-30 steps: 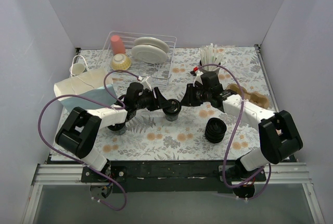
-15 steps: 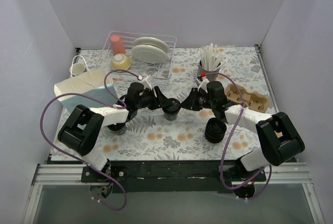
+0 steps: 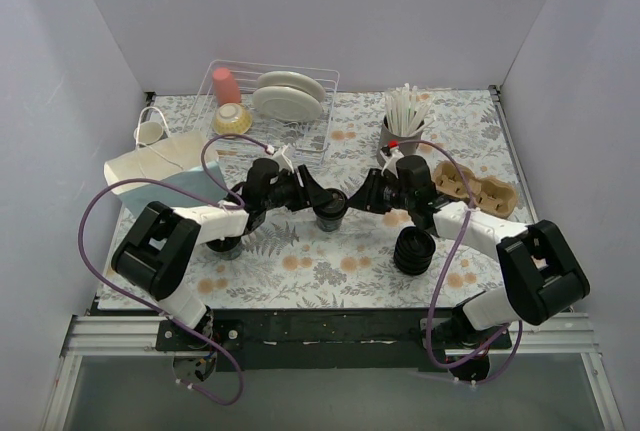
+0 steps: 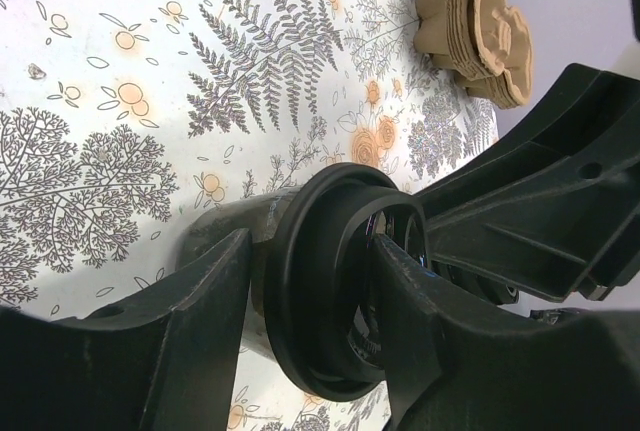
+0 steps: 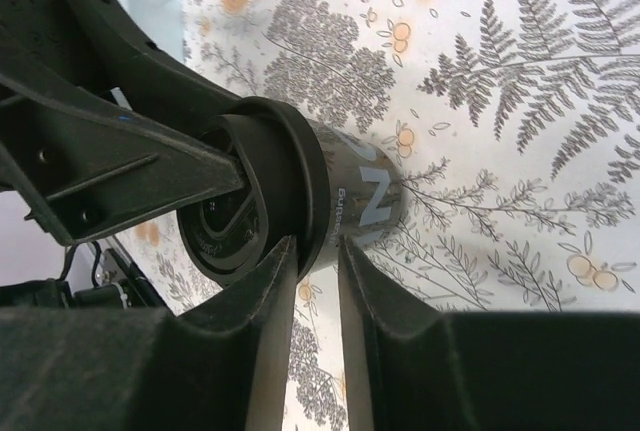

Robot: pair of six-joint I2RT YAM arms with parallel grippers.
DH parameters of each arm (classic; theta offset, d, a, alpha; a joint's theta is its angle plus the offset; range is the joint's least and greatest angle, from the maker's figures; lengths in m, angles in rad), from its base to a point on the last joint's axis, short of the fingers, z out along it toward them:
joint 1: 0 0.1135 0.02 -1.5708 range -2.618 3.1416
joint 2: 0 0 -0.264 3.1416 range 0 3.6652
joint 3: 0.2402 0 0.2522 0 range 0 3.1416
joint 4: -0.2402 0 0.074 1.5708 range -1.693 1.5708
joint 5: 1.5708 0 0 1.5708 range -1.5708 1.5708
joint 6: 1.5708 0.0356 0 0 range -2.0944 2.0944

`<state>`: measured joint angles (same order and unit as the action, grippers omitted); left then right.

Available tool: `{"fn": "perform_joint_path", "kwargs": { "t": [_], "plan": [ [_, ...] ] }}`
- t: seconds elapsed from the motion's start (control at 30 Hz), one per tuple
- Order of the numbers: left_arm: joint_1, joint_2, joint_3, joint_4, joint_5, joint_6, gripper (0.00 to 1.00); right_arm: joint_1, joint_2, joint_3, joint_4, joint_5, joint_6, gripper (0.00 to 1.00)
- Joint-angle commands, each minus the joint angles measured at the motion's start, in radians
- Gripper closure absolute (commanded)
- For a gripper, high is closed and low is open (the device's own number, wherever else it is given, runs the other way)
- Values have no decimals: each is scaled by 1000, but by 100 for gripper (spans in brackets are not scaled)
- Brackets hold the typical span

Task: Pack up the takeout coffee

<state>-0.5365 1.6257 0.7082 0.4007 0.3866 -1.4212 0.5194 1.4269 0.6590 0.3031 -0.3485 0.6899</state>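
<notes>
Found one lidded takeout coffee [image 5: 352, 201] between left gripper's half-open fingers, rim nipped by right gripper [image 5: 312, 251]; rack [image 3: 318, 143] (wire): two plates [image 3: 288, 101], one bowl [image 3: 232, 119].

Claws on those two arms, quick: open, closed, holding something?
Left gripper: half open at the coffee cup's rim.
Right gripper: pinching the lid at its rim, it seems.

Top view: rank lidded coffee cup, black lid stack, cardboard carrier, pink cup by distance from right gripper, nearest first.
1. lidded coffee cup: table centre, at the right gripper fingertips.
2. black lid stack: to its right, toward the near edge.
3. cardboard carrier: far right.
4. pink cup: back left, in the dish rack.
</notes>
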Motion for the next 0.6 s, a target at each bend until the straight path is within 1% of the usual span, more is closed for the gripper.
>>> {"fn": "perform_joint_path", "kwargs": {
  "t": [0.0,0.1,0.2,0.37,0.53,0.57],
  "plan": [
    [-33,82,-44,-439,-71,67,52,27,-25,119,-278,29,-84,65],
    [-33,59,0,-480,-72,71,50,27,-52,188,-363,81,-113,62],
    [-33,37,39,-511,-69,76,48,27,-66,225,-404,112,-144,59],
    [-33,3,89,-534,-38,74,38,27,-83,249,-429,124,-171,57],
    [-33,-9,197,-592,-17,88,33,27,-106,267,-435,123,-219,57],
    [-33,-10,215,-600,-14,93,31,27,-109,269,-440,120,-248,57]
  ]
}}
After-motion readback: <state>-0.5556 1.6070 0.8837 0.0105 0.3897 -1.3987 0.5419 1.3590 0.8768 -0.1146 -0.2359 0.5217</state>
